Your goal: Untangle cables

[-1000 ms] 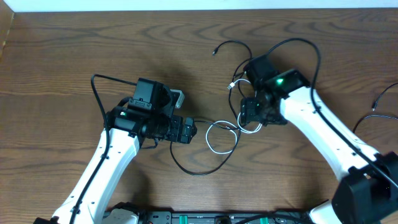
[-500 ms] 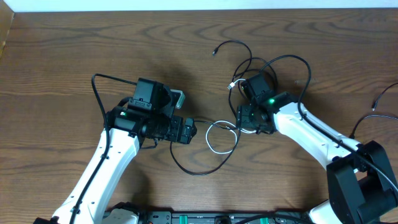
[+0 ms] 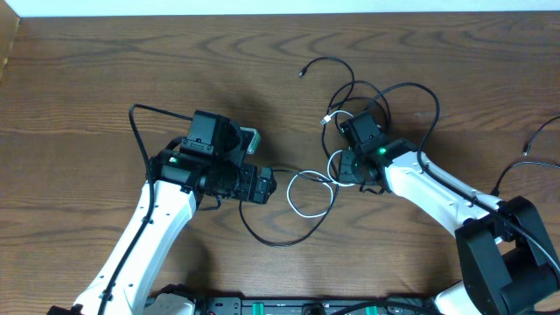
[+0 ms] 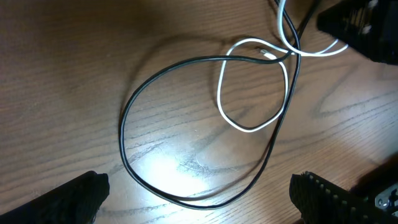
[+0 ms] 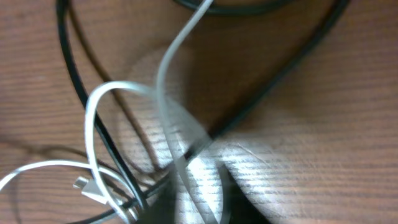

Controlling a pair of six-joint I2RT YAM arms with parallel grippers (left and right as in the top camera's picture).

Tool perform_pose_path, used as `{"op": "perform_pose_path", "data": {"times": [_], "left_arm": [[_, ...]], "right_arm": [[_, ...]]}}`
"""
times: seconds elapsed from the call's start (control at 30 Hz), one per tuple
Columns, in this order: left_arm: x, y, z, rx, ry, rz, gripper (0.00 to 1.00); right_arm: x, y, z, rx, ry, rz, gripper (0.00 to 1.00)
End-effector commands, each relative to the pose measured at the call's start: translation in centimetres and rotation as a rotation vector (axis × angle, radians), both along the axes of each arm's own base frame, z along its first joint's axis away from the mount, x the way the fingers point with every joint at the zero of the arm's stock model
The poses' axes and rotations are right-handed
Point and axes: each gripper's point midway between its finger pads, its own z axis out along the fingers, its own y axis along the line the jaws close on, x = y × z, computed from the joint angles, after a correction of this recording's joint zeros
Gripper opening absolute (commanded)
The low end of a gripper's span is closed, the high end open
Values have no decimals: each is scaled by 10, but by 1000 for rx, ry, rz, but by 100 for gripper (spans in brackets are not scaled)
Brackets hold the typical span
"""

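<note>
The cables lie tangled at mid-table: a white cable (image 3: 306,210) loops between the arms, and a black cable (image 3: 280,242) curves below it. More black cable (image 3: 337,61) arcs behind the right arm. My left gripper (image 3: 267,185) is open just left of the loops. In the left wrist view its gripper (image 4: 202,208) straddles the black loop (image 4: 124,124) without touching it, and the white loop (image 4: 249,127) lies beyond. My right gripper (image 3: 348,168) sits on the knot. In the right wrist view the gripper (image 5: 205,214) looks shut on the blurred white cable (image 5: 165,81), with a black cable (image 5: 292,56) crossing behind.
A white plug (image 5: 87,186) lies at the knot's left. Another thin black cord (image 3: 534,140) with a plug end lies at the right edge. The left arm's own thick wire (image 3: 136,122) arches off its wrist. The table's far edge (image 3: 280,14) runs along the top.
The right gripper slid left and down onto the knot and closed. A strand of white cable now arcs up beside it. The left arm has stayed still and open.
</note>
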Motion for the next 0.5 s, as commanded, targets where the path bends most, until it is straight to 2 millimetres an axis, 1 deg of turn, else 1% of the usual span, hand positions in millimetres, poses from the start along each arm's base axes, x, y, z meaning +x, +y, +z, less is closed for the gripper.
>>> {"op": "perform_pose_path", "data": {"times": [0.0, 0.17, 0.23, 0.27, 0.3, 0.33, 0.37, 0.4, 0.43, 0.47], "left_arm": [[-4, 1, -5, 4, 21, -8, 99], [-6, 1, -6, 5, 27, -8, 99], [-5, 1, -6, 6, 26, -8, 99], [-5, 1, -6, 6, 26, -8, 99], [-5, 1, -6, 6, 26, -8, 99], [-5, 1, -6, 6, 26, -8, 99], [-5, 1, -6, 6, 26, -8, 99], [-5, 1, -6, 6, 26, -8, 99], [-5, 1, -6, 6, 26, -8, 99], [-5, 1, -5, 5, 25, -8, 99]], "right_arm": [[3, 0, -1, -4, -19, -5, 1], [10, 7, 5, 26, -42, 1, 1], [15, 17, 16, 70, -50, 14, 1], [24, 25, 35, 107, -68, 21, 1], [30, 30, 48, 126, -84, 26, 1], [40, 36, 74, 157, -118, 36, 1], [52, 44, 111, 193, -174, 66, 1], [58, 48, 135, 212, -210, 87, 1], [68, 54, 188, 236, -295, 120, 1], [74, 57, 229, 251, -363, 146, 1]]}}
